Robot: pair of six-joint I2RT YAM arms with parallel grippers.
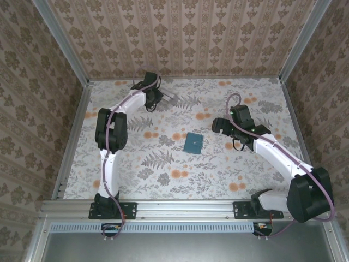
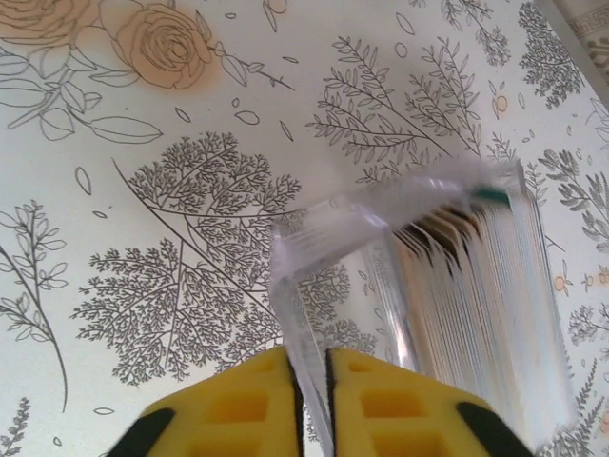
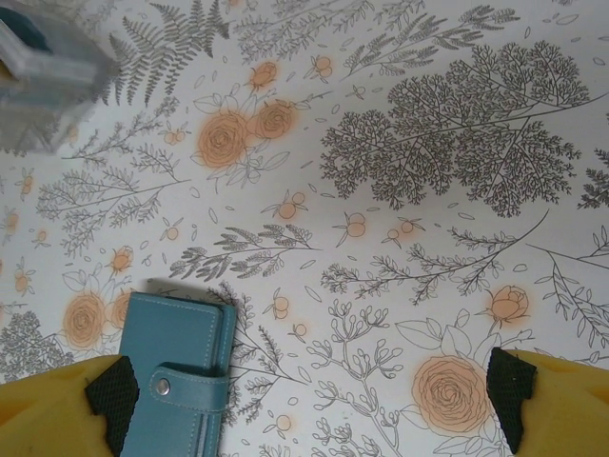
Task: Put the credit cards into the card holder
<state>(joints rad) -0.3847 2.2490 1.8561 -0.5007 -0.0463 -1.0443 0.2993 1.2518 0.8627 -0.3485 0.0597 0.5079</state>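
The credit cards (image 2: 476, 276) stand edge-on as a stack inside a clear plastic box (image 2: 381, 238) at the back of the table. My left gripper (image 2: 312, 390) is shut on the thin clear wall of that box, and its yellow fingers (image 2: 238, 409) pinch the wall between them. From above, the left gripper (image 1: 157, 97) sits at the far back beside the box (image 1: 168, 98). The teal card holder (image 1: 193, 143) lies closed and flat mid-table, its snap strap (image 3: 190, 388) fastened. My right gripper (image 3: 314, 400) hovers open just right of the card holder (image 3: 176, 371), holding nothing.
The flowered table cover (image 1: 163, 169) runs to metal frame rails at the sides and the near edge. Patterned walls close in the back and both sides. In the right wrist view the clear box (image 3: 43, 76) appears blurred at the upper left.
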